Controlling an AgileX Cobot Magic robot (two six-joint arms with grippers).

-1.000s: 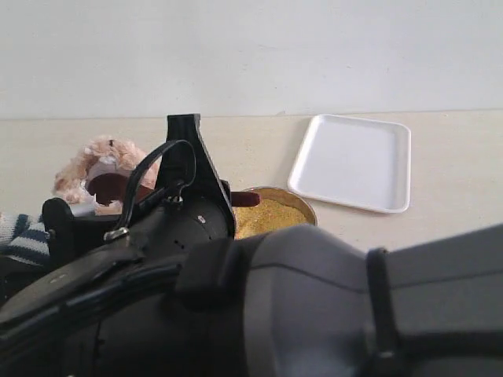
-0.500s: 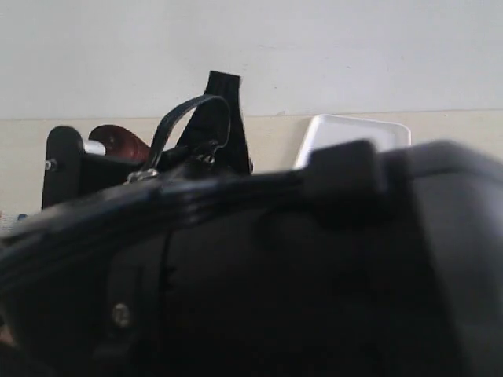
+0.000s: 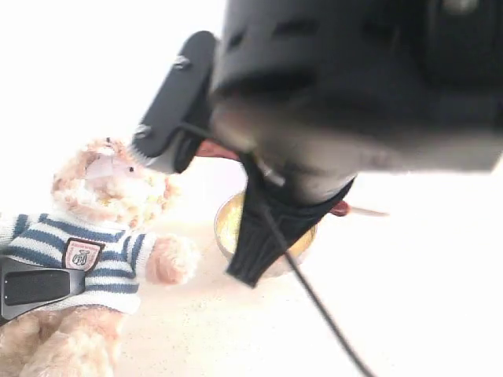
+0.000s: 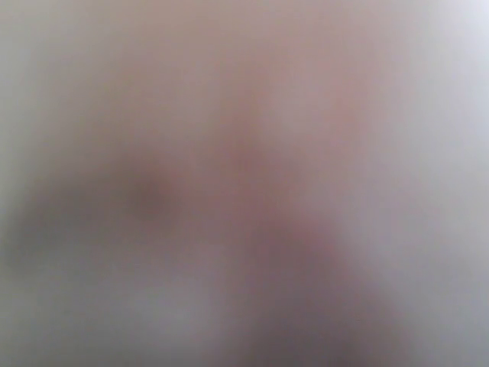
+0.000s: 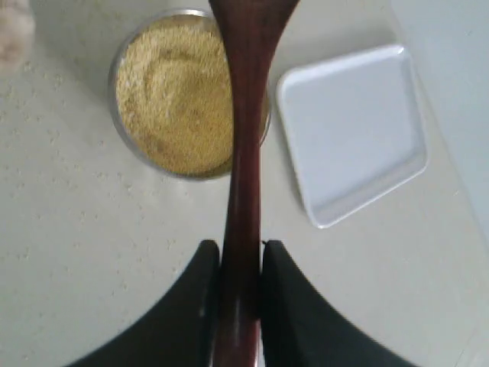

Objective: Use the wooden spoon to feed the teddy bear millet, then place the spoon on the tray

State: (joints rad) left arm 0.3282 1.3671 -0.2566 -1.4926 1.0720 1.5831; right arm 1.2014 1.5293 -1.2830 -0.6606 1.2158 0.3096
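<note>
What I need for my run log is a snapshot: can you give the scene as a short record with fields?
right pincer: shut on the handle of the wooden spoon
spoon position: held above the table, not on the tray
millet: fills the metal bowl; stray grains around it
tray: beside the bowl
teddy bear: upright, left of the bowl in the exterior view
left pincer: against the bear's sweater; open or shut unclear

teddy bear upright | millet mounded | wooden spoon aloft | tray flat
</note>
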